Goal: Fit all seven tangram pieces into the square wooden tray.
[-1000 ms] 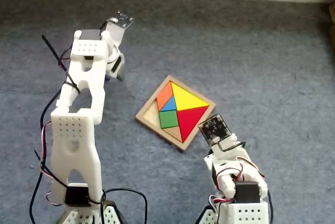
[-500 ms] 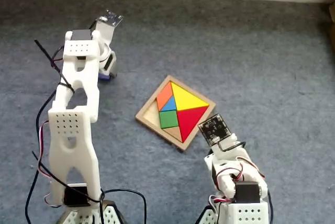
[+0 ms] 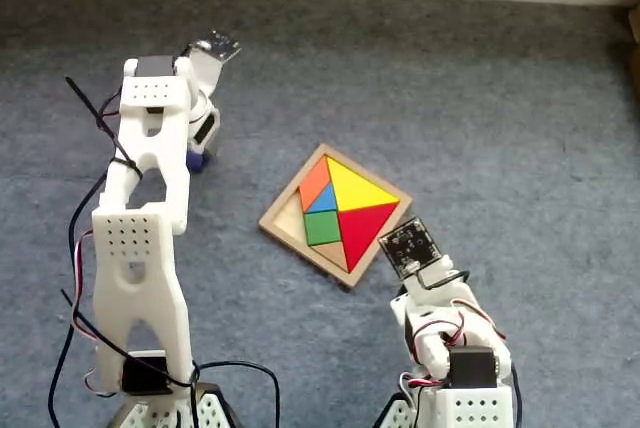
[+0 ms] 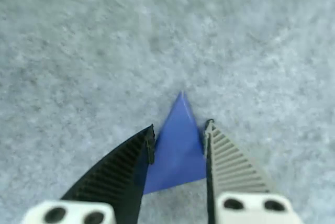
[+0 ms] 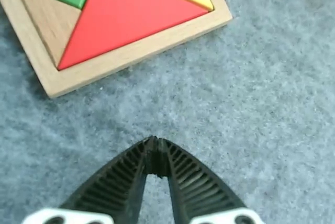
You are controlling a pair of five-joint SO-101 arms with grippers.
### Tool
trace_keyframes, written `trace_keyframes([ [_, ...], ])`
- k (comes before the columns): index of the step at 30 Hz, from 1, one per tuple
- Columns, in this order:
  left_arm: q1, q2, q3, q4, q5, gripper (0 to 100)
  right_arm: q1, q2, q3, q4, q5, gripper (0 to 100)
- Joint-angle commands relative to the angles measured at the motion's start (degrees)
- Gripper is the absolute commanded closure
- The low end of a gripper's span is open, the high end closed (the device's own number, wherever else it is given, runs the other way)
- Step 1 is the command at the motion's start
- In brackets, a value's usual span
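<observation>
Tangram tray (image 3: 287,216) sits mid-carpet (image 3: 500,128), turned diamond-wise, w/ yellow triangle (image 3: 355,188), red triangle (image 3: 368,228), green square (image 3: 322,228), orange piece (image 3: 315,184) & small blue piece (image 3: 322,200) seated; bare wood shows at its left corner & near side. Your left gripper (image 4: 180,128) is far left, well apart from the tray, jaws part open & closing around a loose blue triangle (image 4: 178,150) lying flat on the carpet. Your right gripper (image 5: 155,145) hangs just near of the tray's near-right edge, fingers pinched together
</observation>
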Motion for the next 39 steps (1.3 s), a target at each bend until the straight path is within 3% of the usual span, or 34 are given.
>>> trace_keyframes([
  [1, 2.33, -0.4, -1.36, 5.63, -2.37, 86, 1.01, 0.75, 8.4, 0.04, -0.18, 99.3],
  [7, 3.3, -0.92, -1.71, 11.96, -3.16, 90, 1.01, 0.75, 8.4, 0.04, -0.18, 99.3],
  [15, 2.59, -9.98, 1.1, 14.42, 0.79, 85, 2.86, 0.66, 8.4, -0.13, -0.18, 99.3],
  [27, 2.24, -41.01, 30.2, 13.98, 0.35, 75, 2.86, 0.66, 8.4, -0.13, -0.18, 99.3],
  [39, -3.12, -40.13, 51.21, -10.46, -4.04, 75, 3.03, 0.66, 8.4, -0.13, -0.18, 99.3],
])
